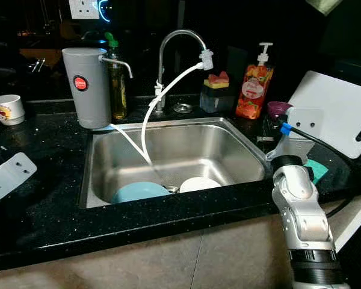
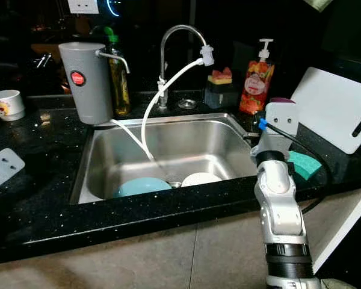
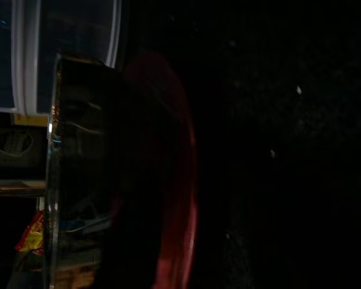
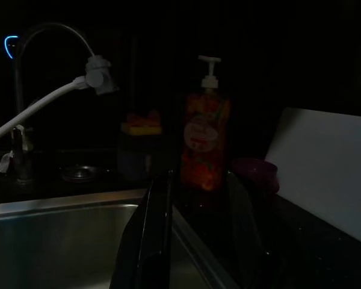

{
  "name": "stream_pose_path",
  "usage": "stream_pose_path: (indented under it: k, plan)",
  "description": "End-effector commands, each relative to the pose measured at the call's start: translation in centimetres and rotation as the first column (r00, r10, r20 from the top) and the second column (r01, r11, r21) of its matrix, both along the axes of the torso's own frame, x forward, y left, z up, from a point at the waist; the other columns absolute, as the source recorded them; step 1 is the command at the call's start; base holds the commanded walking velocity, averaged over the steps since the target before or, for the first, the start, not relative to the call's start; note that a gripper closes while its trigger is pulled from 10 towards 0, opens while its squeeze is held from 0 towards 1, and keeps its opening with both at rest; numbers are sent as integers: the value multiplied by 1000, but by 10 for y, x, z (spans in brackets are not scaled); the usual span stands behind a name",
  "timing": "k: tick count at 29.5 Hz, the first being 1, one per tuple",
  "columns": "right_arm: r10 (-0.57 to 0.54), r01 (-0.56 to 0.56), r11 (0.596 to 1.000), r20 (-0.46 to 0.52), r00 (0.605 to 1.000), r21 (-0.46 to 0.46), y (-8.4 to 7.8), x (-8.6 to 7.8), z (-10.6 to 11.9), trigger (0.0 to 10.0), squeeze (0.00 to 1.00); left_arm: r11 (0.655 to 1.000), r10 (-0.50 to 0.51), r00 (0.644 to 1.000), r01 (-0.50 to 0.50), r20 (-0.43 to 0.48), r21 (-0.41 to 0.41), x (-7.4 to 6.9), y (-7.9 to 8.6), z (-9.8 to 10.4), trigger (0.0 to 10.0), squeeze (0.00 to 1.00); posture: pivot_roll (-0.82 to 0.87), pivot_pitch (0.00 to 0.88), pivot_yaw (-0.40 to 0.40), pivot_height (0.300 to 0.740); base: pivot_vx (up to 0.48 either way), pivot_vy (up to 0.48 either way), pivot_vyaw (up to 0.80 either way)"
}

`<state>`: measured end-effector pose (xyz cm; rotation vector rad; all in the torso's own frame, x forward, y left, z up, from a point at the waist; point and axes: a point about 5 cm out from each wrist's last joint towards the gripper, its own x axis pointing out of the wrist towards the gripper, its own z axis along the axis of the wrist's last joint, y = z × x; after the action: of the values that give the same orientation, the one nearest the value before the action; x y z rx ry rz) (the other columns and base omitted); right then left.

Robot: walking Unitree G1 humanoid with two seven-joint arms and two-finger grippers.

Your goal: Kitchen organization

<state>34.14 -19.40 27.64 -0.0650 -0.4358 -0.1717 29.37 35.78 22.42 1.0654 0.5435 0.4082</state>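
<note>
Left gripper (image 1: 9,174) moves just above the dark counter (image 1: 42,211) at far left; whether its fingers are parted cannot be told. In the sink (image 1: 168,150): blue bowl (image 1: 138,191) beside white bowl (image 1: 198,183) by the drain. Both likely rigid, wet, slippery, breakable; best taken by the rim. Right gripper (image 4: 192,235) hovers over the sink's right edge, fingers parted, holding nothing. Its wrist view lines them up on the soap bottle (image 4: 204,138) and purple cup (image 4: 256,174); head views alone show the bowls and green sponge (image 2: 302,164).
</note>
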Motion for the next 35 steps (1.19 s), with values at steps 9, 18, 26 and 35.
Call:
stream_pose_path:
  k: [9, 18, 26, 35]
  plan:
    - [1, -1, 1000, 3, 1000, 11, -2, 2, 1, 10000, 0, 996, 82, 996, -83, -34, -18, -14, 23, -6, 1647, 0, 147, 51, -71, 740, 0, 0, 0]
    - [1, -1, 1000, 5, 1000, 9, -2, 2, 2, 10000, 0, 997, 72, 996, -74, -48, -38, -12, 19, -14, 8431, 0, 143, 50, -73, 740, 0, 0, 0]
    - [1, -1, 1000, 6, 1000, 9, -3, 3, 3, 10000, 0, 994, -8, 998, 2, -60, -108, -5, 3, -20, 10000, 0, 141, 49, -74, 740, 0, 0, 0]
    - [-3, 3, 1000, 8, 1000, 12, -3, 2, 2, 10000, 0, 976, -165, 983, 150, -83, -155, 7, -30, -26, 10000, 0, 141, 49, -74, 740, 0, 0, 0]
